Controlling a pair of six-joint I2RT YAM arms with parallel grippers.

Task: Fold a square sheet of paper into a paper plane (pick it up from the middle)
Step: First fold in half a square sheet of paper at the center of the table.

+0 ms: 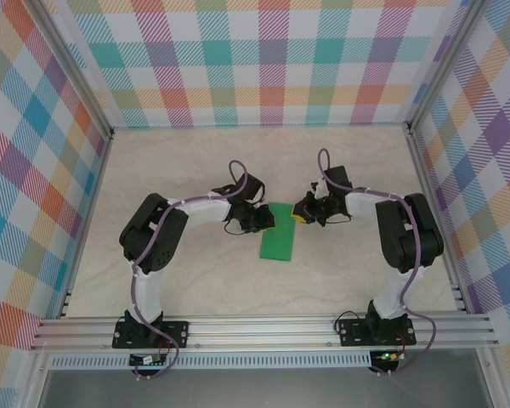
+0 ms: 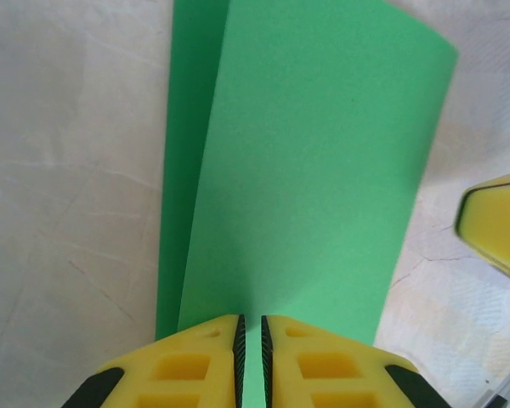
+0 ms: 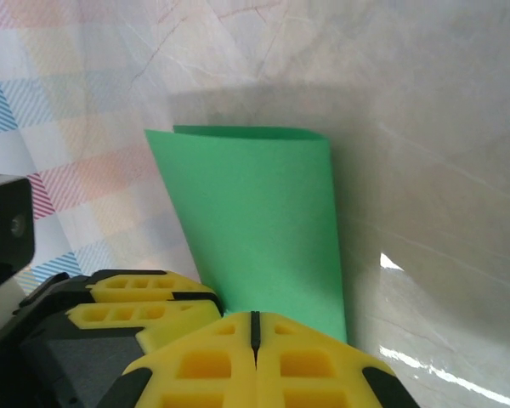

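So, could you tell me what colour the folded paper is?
Plain bright green paper, clearest from left wrist.

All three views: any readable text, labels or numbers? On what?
None readable. The green paper is blank, and the checked walls carry only pattern. The left end effector and right end effector are unmarked. The small boards under the arm bases are too small to read.
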